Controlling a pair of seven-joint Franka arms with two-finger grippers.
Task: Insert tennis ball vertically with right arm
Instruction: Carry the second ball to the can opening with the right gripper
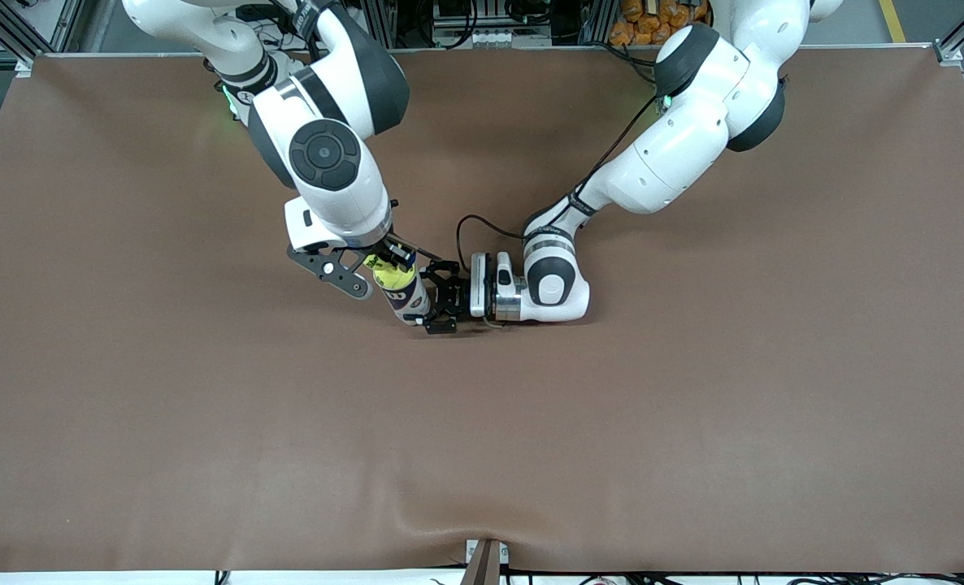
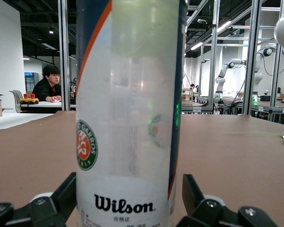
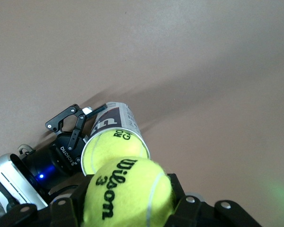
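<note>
On the brown table [image 1: 693,406], going from the right arm's end toward the left arm's, the right arm comes first: it reaches down from its base to the table's middle, and the right gripper [image 1: 390,262] hangs over the can [image 1: 407,299], its fingers pinching a yellow ball [image 1: 388,266]. The right wrist view shows this ball [image 3: 128,194], printed "Wilson 3", squeezed between the black pads [image 3: 177,189], just above the can's open mouth [image 3: 114,146] and not yet inside. A second yellow ball [image 3: 111,150] already sits in the can, close to its rim. The can stands upright on the table; it is a clear tube with a white label, a Wilson logo and a round Roland Garros badge, as the left wrist view shows [image 2: 128,118]. Next to it, toward the left arm's end, the left gripper [image 1: 440,305] lies low and sideways at table level, its black fingers [image 2: 61,196] spread wide around the can's lower part, one on each side; whether the pads actually press the wall I cannot tell. The same gripper [image 3: 68,127] appears in the right wrist view, flanking the can. The left arm runs back from there to its base.
</note>
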